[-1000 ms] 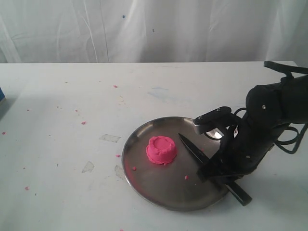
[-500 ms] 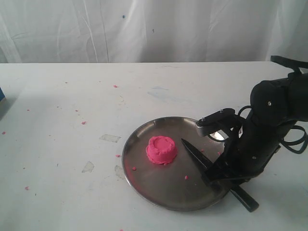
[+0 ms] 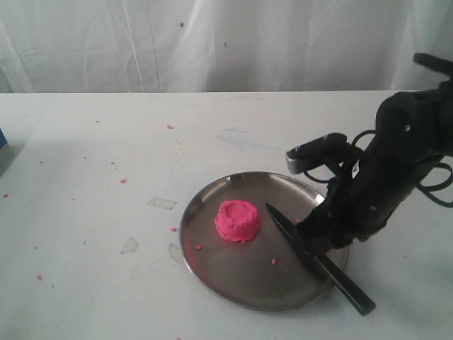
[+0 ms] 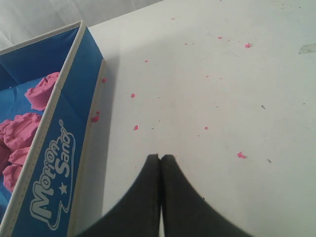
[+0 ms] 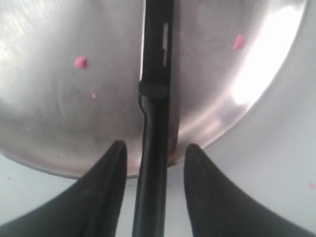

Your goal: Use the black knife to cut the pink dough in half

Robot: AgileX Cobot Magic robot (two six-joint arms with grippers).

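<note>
Right end effector [image 5: 155,147], unclenched, is pictured astride the black knife [image 5: 154,113] at the four o'clock rim of the plate [image 3: 219,273]; a centred, level handle clamp is advised.

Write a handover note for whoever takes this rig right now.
Left pincer: shut, over the table beside the blue box.
Right pincer: open, astride the knife handle, not gripping.
Knife: blade on the plate, handle out past the rim.
Dough: whole, mid-plate.
Done: no cut.
Left: grasp knife, halve dough.
</note>
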